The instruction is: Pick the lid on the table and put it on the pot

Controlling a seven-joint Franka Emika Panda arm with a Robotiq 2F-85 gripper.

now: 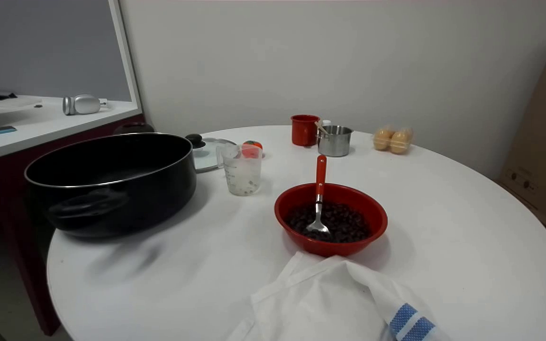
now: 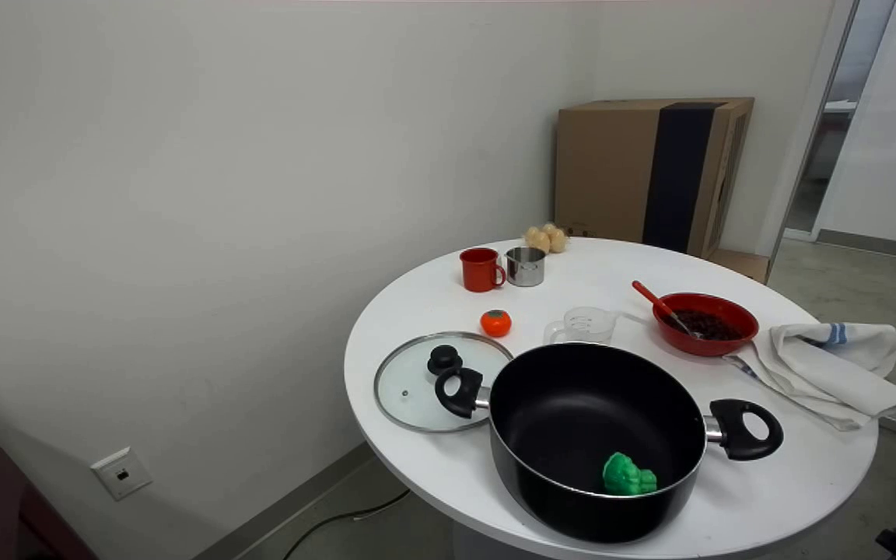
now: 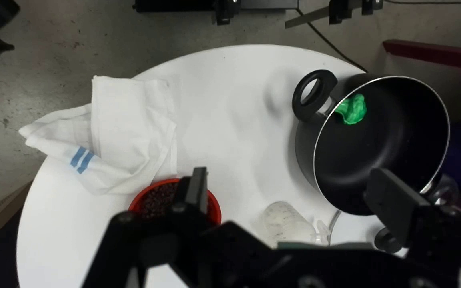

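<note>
Prob. at step one, the reach for lid (image 2: 421,389); not yet gripped, let alone moved to pot (image 2: 572,443). In an exterior view, see lid flat on table (image 2: 417,307) w/ knob (image 2: 444,359) up, just beside pot at approx. 10 o'clock. From that angle, see pot's handle (image 2: 467,400) in front of lid; can't tell if really overhanging the rim. Note also fruit (image 2: 495,323) just off lid at approx. 1 o'clock, and jug (image 2: 589,327) behind pot at 12 o'clock. Inside pot, find green thing (image 2: 625,476) at approx. 5 o'clock; prob. no bar to lidding.

In wrist view, see gripper (image 3: 290,182) w/ jaws spread wide and w/ nothing btwn. Seems to hang high over table, well apart from everything. There, find lid at approx. 4 o'clock of gripper, partly hidden by it, and pot at approx. 2 o'clock.

Next, as best judged: go toward 4 o'clock in wrist view, come down over knob, straddle it w/ jaws wide, then close. Must then lift straight up, to clear handle and jug. After that, carry lid toward approx. 4 o'clock in that exterior view, keep level, centre over pot, set rim on rim, let go.
</note>
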